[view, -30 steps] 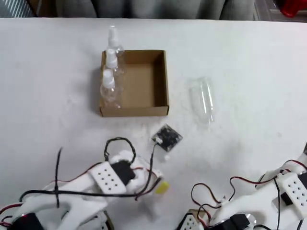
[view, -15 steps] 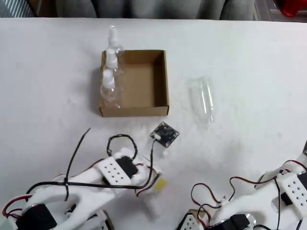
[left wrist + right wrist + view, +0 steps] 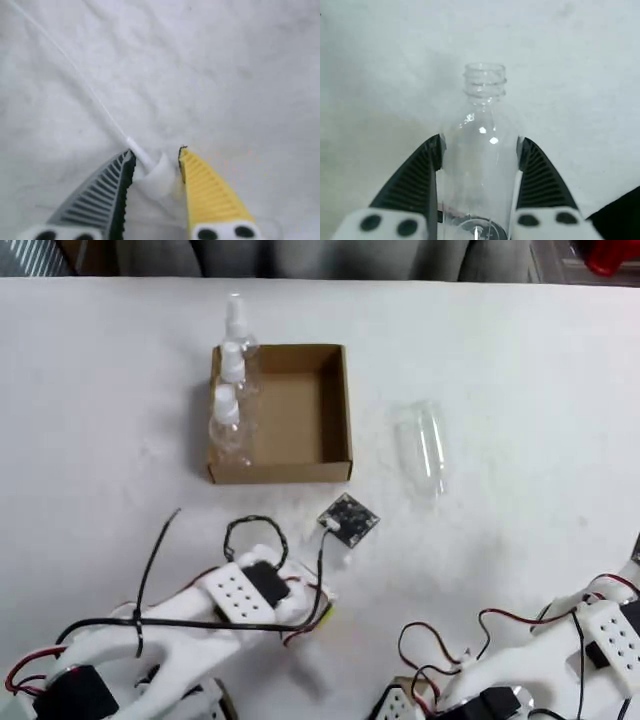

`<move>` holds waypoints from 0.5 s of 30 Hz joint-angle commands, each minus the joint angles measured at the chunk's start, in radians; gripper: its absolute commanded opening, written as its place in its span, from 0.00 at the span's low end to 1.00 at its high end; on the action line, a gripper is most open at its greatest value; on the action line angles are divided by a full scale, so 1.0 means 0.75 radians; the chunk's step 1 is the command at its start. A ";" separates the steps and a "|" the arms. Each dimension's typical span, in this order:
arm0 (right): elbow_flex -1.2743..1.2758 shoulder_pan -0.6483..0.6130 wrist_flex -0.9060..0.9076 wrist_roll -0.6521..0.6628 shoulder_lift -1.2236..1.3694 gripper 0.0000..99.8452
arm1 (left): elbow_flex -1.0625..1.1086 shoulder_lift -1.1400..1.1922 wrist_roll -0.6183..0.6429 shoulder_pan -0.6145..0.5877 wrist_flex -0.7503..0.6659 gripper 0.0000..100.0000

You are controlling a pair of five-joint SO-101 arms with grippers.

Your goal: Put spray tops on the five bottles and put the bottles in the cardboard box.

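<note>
- Five bottles counted, plus one loose spray top: white, pinched between the grey and yellow fingers of the left gripper, which closes on it from both sides.
- Dip tube: thin and clear, it runs from the spray top away from the gripper, close over the cloth. Whether it touches the cloth cannot be told.
- Location of the spray top: near side of the table, in front of the cardboard box, well apart from it.
- Held bottle: clear, with a bare, open threaded neck. The right gripper clamps it, one black finger pressed against each side of the body and the neck pointing away from the gripper.
- Right arm: low at the near right edge of the table.
- Lying bottle: clear, on its side on the cloth, right of the cardboard box and apart from it. Its neck end is too faint to make out.
- Three topped bottles: clear with white spray tops, upright in a row along the box's left wall. The nearest and the middle one stand inside. The farthest overlaps the far left corner, and whether it is inside or just behind cannot be told.
- Cardboard box: brown, open at the top, with the right part of its floor bare.
- Black board: small, square and wired to the left arm, between the box and that arm.
- Table: covered in white cloth.
</note>
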 commanded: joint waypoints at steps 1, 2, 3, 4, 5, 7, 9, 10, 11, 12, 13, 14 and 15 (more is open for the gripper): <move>-0.010 -0.009 -0.015 -0.002 -0.030 0.02 | -0.215 -0.009 -0.037 -0.019 0.250 0.02; -0.010 -0.011 -0.015 -0.002 -0.030 0.02 | -0.252 -0.009 -0.037 -0.028 0.311 0.02; -0.010 -0.011 -0.015 -0.002 -0.030 0.02 | -0.282 -0.009 -0.037 -0.040 0.358 0.02; -0.010 -0.011 -0.017 -0.002 -0.030 0.02 | -0.305 -0.009 -0.039 -0.056 0.395 0.02; -0.010 -0.011 -0.021 -0.002 -0.030 0.02 | -0.321 -0.009 -0.047 -0.077 0.428 0.02; -0.008 -0.011 -0.034 -0.002 -0.028 0.02 | -0.325 -0.015 -0.053 -0.128 0.458 0.02; 0.006 -0.011 -0.036 -0.002 -0.030 0.02 | -0.313 -0.064 -0.117 -0.179 0.485 0.02; 0.008 -0.011 -0.036 -0.002 -0.030 0.02 | -0.297 -0.109 -0.168 -0.202 0.501 0.02; 0.010 -0.011 -0.042 -0.002 -0.030 0.02 | -0.278 -0.167 -0.205 -0.224 0.513 0.02; 0.014 -0.011 -0.052 -0.002 -0.030 0.02 | -0.256 -0.236 -0.235 -0.253 0.532 0.02; 0.020 -0.011 -0.060 -0.002 -0.030 0.02 | -0.227 -0.316 -0.256 -0.283 0.546 0.02; 0.023 -0.011 -0.062 -0.002 -0.030 0.02 | -0.196 -0.400 -0.270 -0.320 0.559 0.02; 0.025 -0.011 -0.062 -0.002 -0.030 0.02 | -0.164 -0.486 -0.280 -0.365 0.569 0.02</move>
